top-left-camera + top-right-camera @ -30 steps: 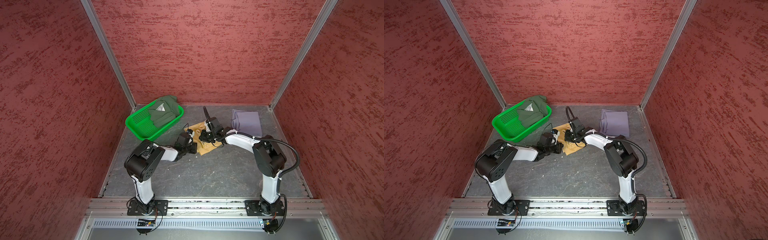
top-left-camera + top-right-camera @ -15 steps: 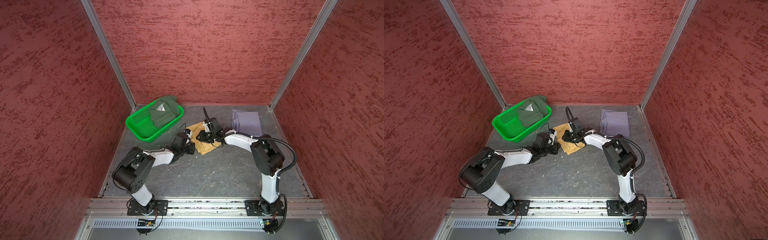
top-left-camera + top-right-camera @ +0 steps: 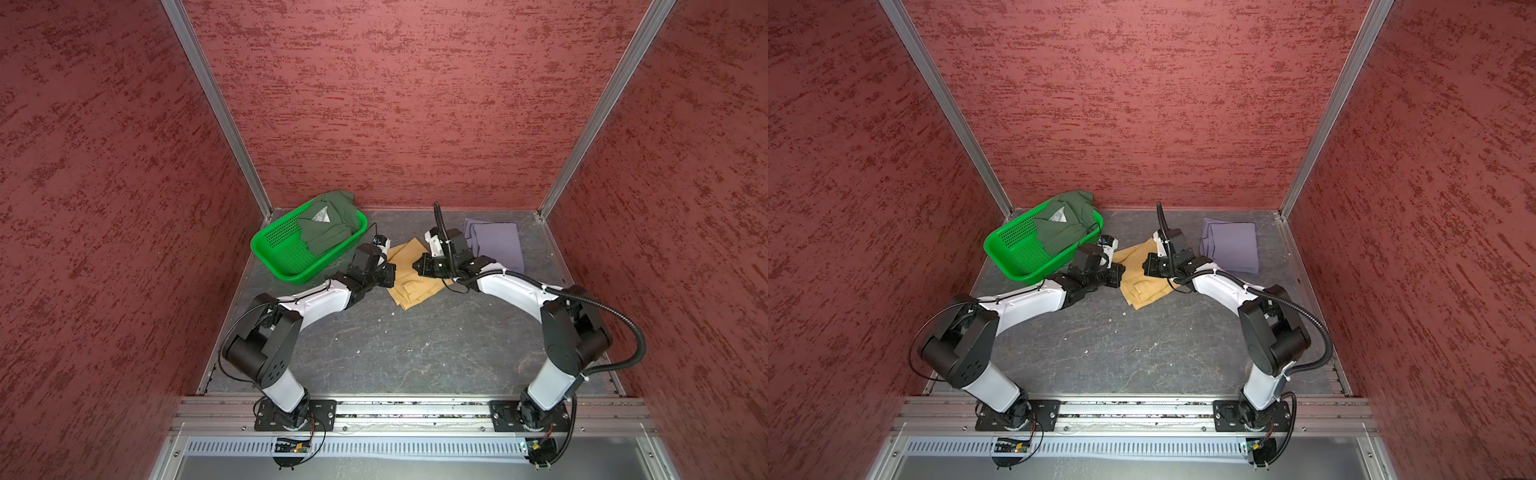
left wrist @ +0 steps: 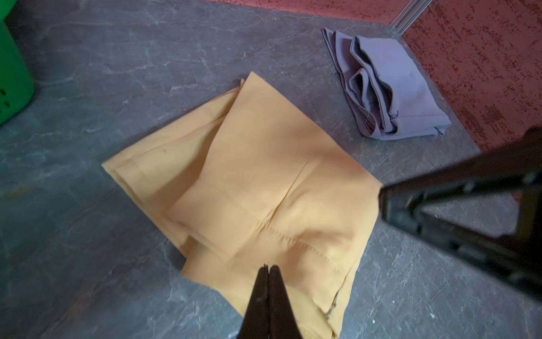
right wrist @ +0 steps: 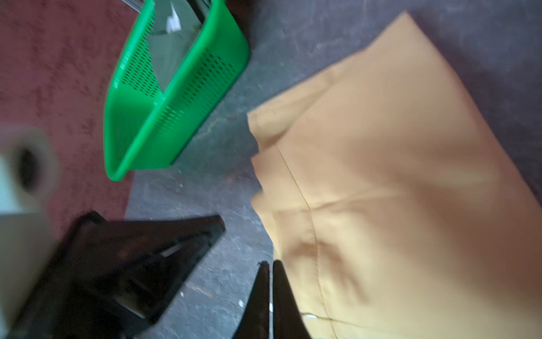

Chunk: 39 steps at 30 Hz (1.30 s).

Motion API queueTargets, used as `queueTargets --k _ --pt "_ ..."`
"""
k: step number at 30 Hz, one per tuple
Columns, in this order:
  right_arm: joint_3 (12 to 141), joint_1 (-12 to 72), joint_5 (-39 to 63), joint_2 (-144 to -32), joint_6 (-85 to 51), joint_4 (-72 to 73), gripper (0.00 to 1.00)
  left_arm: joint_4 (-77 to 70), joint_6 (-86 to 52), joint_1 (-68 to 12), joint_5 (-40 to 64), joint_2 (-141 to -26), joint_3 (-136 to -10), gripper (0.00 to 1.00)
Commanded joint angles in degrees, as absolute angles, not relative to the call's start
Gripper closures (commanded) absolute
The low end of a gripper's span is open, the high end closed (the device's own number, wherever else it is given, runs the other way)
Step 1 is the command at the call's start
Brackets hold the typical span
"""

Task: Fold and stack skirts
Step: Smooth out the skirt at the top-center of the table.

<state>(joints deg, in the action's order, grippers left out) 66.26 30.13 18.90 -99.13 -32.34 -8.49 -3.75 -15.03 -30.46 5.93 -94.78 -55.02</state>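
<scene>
The mustard-yellow skirt lies folded flat in the middle of the table. My left gripper is shut, and its tips hover over the skirt's near-left edge with no cloth seen between them. At the skirt's right edge my right gripper is shut, with only a thin slit between its fingers and nothing in it. The lavender-grey skirt lies folded at the back right. A dark green skirt sits bunched in the basket.
The bright green perforated basket stands at the back left, close to the left arm. Red textured walls enclose the table on three sides. The arm bases sit on a metal rail along the front edge.
The left arm's elbow has swung lower and outward while its gripper stayed at the yellow skirt. The right gripper has closed a little further beside the skirt.
</scene>
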Motion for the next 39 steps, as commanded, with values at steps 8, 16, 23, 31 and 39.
queueTargets --k 8,16,23,31,39 --pt "56.6 30.3 20.2 -102.7 -34.7 -2.6 1.0 -2.0 -15.9 -29.4 8.6 -109.4 -63.9 0.98" --pt "52.6 30.2 17.4 -104.5 -34.6 -3.0 1.0 -2.9 -18.3 -26.6 8.2 -116.6 -65.3 1.0" --pt "52.2 30.2 17.3 -101.2 -32.8 -4.2 1.0 -5.0 -18.2 -25.8 9.9 -115.9 -63.7 1.0" --pt "59.9 27.7 12.9 -96.3 -29.3 -9.3 0.97 -5.3 -14.6 -27.5 10.8 -111.6 -62.6 0.98" --pt "67.2 23.4 15.2 -102.2 -27.6 -9.9 0.97 2.4 -5.5 -38.0 -0.4 -104.3 -65.0 0.94"
